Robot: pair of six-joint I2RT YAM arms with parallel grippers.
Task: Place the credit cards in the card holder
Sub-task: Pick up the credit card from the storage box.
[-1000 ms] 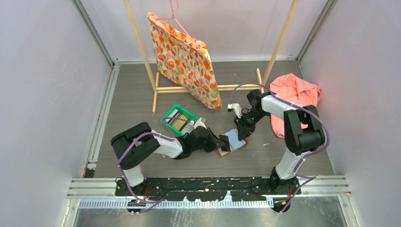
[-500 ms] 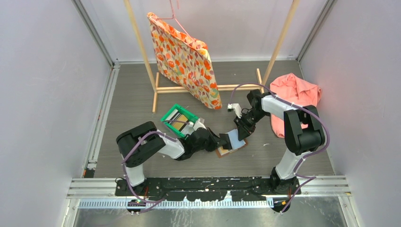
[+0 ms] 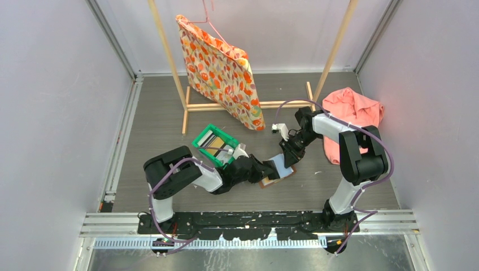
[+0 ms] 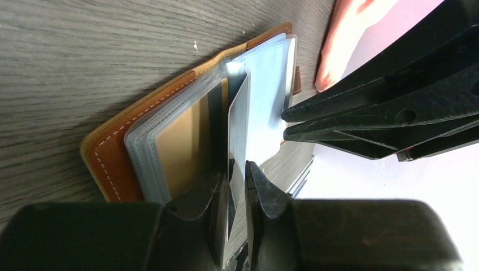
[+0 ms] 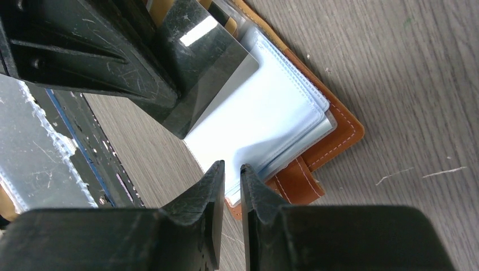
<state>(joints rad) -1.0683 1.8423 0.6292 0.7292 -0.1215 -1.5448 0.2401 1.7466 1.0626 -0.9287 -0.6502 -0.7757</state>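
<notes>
The card holder [image 3: 278, 174] lies open on the table, brown leather [image 4: 110, 164] with clear sleeves [image 5: 265, 113]. A thin glossy credit card [image 4: 238, 130] stands on edge, its far end inside a sleeve. My left gripper [image 4: 233, 175] straddles the card's near end with its jaws slightly apart; the card rests against one finger with a gap to the other. My right gripper [image 5: 230, 167] is partly open at the edge of the pale sleeves on the opposite side [image 3: 286, 158]. More credit cards [image 3: 213, 144] lie in the green bin [image 3: 199, 141].
A wooden rack [image 3: 243, 105] with a patterned orange bag [image 3: 223, 68] stands at the back. A pink cloth [image 3: 353, 110] lies crumpled at the right, beside the right arm. The green bin is close behind my left forearm.
My left arm has pushed right toward the card holder, sliding the card further in, and its jaws have eased apart. The right arm has stayed put.
</notes>
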